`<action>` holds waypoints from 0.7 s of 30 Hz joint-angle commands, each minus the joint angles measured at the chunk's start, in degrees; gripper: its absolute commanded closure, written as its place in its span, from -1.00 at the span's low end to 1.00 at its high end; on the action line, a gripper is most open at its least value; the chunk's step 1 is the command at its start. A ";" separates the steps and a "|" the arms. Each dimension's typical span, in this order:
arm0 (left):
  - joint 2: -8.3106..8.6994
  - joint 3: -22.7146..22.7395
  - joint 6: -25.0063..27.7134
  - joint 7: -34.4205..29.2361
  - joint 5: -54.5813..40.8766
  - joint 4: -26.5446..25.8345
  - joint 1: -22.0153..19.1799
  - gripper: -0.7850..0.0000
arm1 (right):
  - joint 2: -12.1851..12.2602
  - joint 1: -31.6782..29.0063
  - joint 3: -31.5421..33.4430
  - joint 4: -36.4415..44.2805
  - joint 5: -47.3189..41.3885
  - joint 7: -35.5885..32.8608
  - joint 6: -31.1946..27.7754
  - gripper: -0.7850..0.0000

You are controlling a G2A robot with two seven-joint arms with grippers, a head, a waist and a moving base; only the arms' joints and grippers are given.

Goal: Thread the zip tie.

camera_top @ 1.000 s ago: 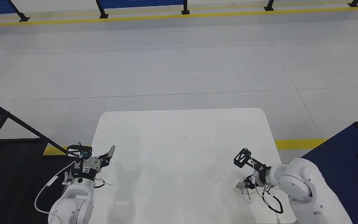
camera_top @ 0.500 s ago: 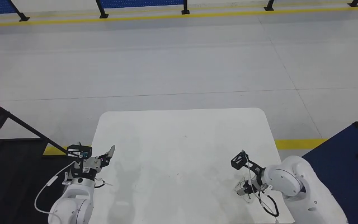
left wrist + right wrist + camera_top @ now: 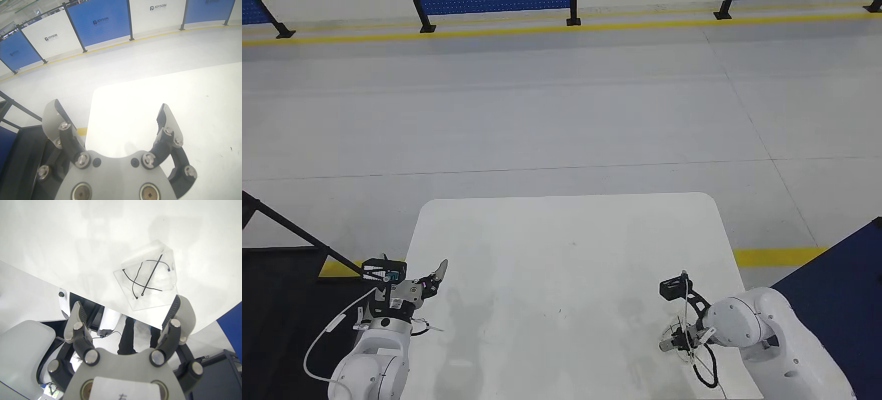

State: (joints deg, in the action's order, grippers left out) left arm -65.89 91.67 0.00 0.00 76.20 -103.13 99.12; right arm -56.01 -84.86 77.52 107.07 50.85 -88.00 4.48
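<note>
Zero steps of the threading appear complete. Judged from how things lie, picking up a tie, feeding its tail through the head and pulling it through all remain.

Top view: the left pincer (image 3: 432, 277) hangs at the 8 o'clock edge of the white table (image 3: 562, 250), jaws apart, nothing in them. The right pincer (image 3: 678, 340) sits at the table's 4 o'clock edge. No writing is legible here.

Left wrist view: the left pincer (image 3: 110, 113) is spread wide and empty, with bare table (image 3: 170, 117) beneath it. Blue and white panels (image 3: 100, 20) across the floor each bear a logo with a word beside it, noted as print and not transcribed.

Right wrist view: the right pincer (image 3: 127, 311) is wide open and holds nothing. Four black zip ties (image 3: 151, 274) lie loose and crossed over one another in a clear tray (image 3: 145, 303) at the table's edge, just beyond the fingertips and untouched. None is looped; each head is free of any tail. A label (image 3: 122, 395) on the wrist plate is cut off by the frame edge and unreadable.

Assessment: the right arm is the better placed for the first pick. Thin ties lying flat on slick plastic may prove hard to pinch.
</note>
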 commanded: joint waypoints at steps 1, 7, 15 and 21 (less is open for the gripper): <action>0.00 0.00 0.00 0.00 0.00 0.00 0.00 -1.00 | 0.59 0.44 -1.00 -0.42 0.81 0.00 2.13 -1.00; 0.00 0.00 0.00 0.00 0.00 0.00 0.00 -1.00 | 1.65 1.28 -2.65 0.36 2.91 0.00 4.84 -1.00; 0.00 0.00 0.00 0.00 0.00 0.00 0.00 -1.00 | 1.59 0.21 -3.20 0.16 5.47 3.47 5.80 -1.00; 0.00 0.00 0.00 0.00 0.00 0.00 0.00 -1.00 | 1.59 -0.46 -3.06 1.67 7.64 2.88 8.23 -1.00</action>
State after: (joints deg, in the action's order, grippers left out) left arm -65.89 91.67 0.00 0.00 76.20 -103.13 99.12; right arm -54.44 -85.37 74.73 108.50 57.20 -84.26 12.21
